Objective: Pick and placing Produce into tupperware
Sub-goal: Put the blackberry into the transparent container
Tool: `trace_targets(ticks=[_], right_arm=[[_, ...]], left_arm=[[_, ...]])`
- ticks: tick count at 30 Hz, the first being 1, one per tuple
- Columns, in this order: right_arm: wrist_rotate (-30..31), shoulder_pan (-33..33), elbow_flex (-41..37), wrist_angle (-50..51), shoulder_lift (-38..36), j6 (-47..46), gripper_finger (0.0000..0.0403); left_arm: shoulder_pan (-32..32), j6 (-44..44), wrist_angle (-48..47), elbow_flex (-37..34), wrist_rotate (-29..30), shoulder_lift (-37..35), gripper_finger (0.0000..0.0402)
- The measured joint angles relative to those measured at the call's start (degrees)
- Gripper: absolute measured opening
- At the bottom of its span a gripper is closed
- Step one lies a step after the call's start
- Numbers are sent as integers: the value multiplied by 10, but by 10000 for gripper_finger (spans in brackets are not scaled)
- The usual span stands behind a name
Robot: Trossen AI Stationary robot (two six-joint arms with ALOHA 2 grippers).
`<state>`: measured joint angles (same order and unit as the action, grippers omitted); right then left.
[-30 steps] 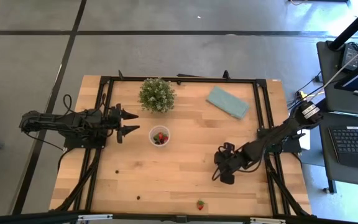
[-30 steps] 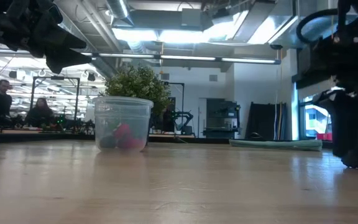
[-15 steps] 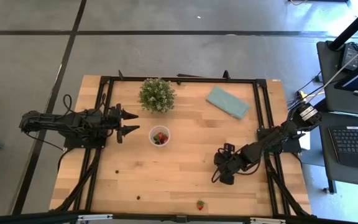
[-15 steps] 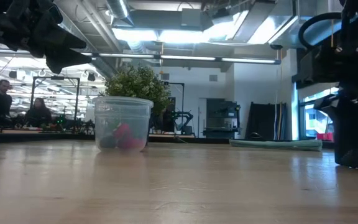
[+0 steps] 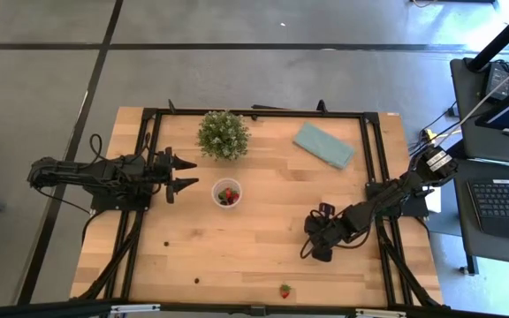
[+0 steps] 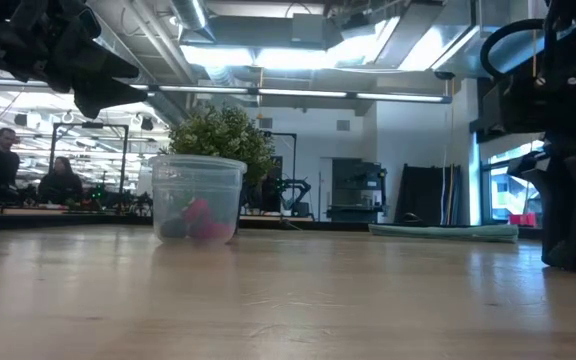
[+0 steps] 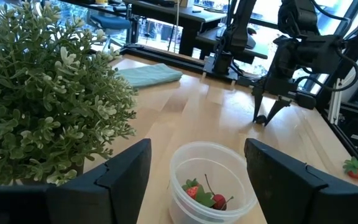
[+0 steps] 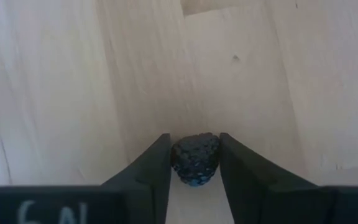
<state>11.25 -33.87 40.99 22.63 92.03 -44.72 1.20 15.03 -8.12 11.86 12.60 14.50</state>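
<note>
Dark and bumpy, a blackberry [image 8: 195, 160] sits on the wooden table [image 5: 263, 256] squeezed between the right gripper's [image 5: 315, 253] jaws, both fingers [image 8: 146, 171] touching its sides. Toward the table's middle stands the clear tupperware [image 5: 227, 193], with red strawberries [image 7: 205, 196] inside. The left gripper [image 5: 186, 174] hovers just beside that cup, jaws spread wide and holding nothing. One loose strawberry [image 5: 284, 290] lies near the front edge. Behind the cup stands a potted plant [image 5: 223, 134], a teal cloth [image 5: 323, 145] farther right.
</note>
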Motion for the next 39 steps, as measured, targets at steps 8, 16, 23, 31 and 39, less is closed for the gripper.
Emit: trace_targets(ticks=[8, 16, 23, 31, 39], right_arm=[[-32, 38, 76, 66, -15, 50, 118], [45, 188, 230, 48, -27, 292, 118], [-7, 303, 324, -74, -11, 413, 118], [-103, 345, 438, -169, 102, 437, 118], [-160, 339, 514, -100, 216, 438, 118]], left_arm=[[0, 0, 0, 0, 0, 0, 250], [0, 0, 0, 0, 0, 0, 250], [0, 0, 2, 0, 0, 0, 251], [0, -3, 5, 0, 0, 0, 251], [0, -4, 0, 0, -1, 0, 251]])
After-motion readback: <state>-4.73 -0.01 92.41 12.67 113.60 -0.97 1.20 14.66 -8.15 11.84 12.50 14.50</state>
